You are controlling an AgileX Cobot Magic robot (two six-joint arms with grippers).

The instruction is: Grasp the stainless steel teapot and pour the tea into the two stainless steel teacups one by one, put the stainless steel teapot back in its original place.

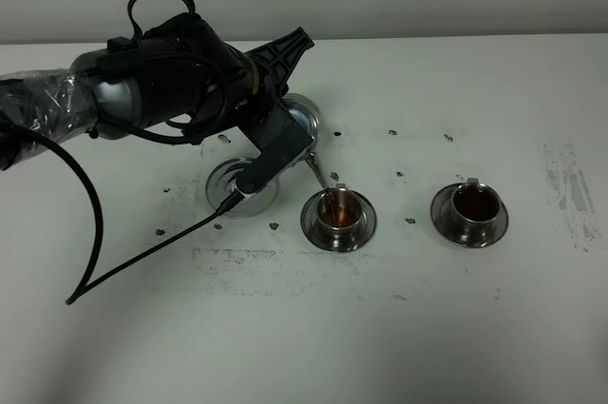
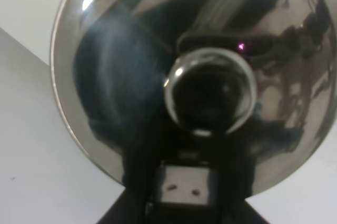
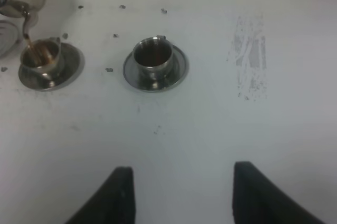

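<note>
My left gripper [image 1: 274, 90] is shut on the stainless steel teapot [image 1: 302, 125], holding it tilted with its thin spout [image 1: 319, 176] down over the left stainless steel teacup [image 1: 339, 214]. A brown stream of tea [image 3: 28, 42] runs into that cup [image 3: 42, 58], which holds brown tea. The left wrist view is filled by the teapot's lid and knob [image 2: 210, 89]. The right teacup [image 1: 472, 206] [image 3: 152, 55] stands on its saucer, dark inside. The teapot's bare round saucer [image 1: 228, 187] lies below the arm. My right gripper [image 3: 181, 182] hangs open over bare table, well short of the cups.
The white table [image 1: 427, 328] carries small dark specks around the cups and a scuffed grey patch [image 1: 568, 185] at the right. A black cable [image 1: 95, 242] loops from the left arm down across the table's left side.
</note>
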